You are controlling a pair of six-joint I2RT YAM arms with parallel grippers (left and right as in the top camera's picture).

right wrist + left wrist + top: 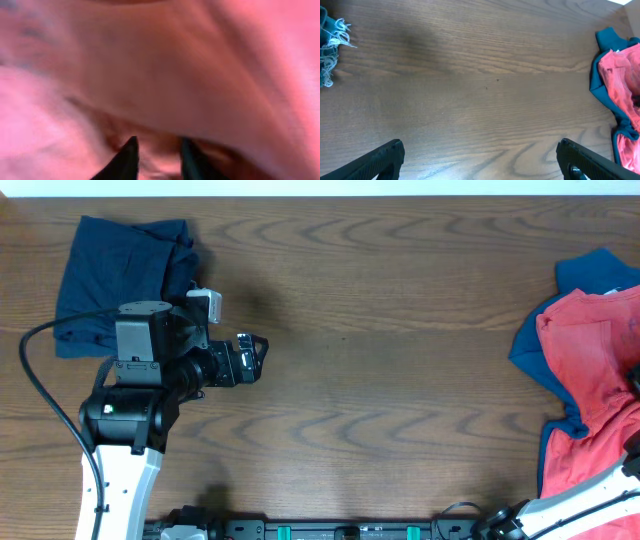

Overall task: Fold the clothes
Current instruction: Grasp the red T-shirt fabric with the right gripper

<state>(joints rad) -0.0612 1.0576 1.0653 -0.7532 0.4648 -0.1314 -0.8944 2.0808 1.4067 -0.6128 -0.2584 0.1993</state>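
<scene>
A folded navy garment (120,270) lies at the table's back left; its frayed edge shows in the left wrist view (329,50). A red garment (590,370) lies crumpled over a blue garment (590,275) at the right edge. Both also show in the left wrist view, red (620,80) and blue (605,50). My left gripper (252,358) is open and empty over bare wood (480,150), pointing right. My right gripper (157,150) is buried in the red garment (175,75), its fingers still closing on a fold of it. In the overhead view that gripper is at the right edge, mostly hidden.
The brown wooden table (400,330) stretches between the two piles. The right arm's white link (590,495) enters at the bottom right. A black cable (40,370) loops beside the left arm's base.
</scene>
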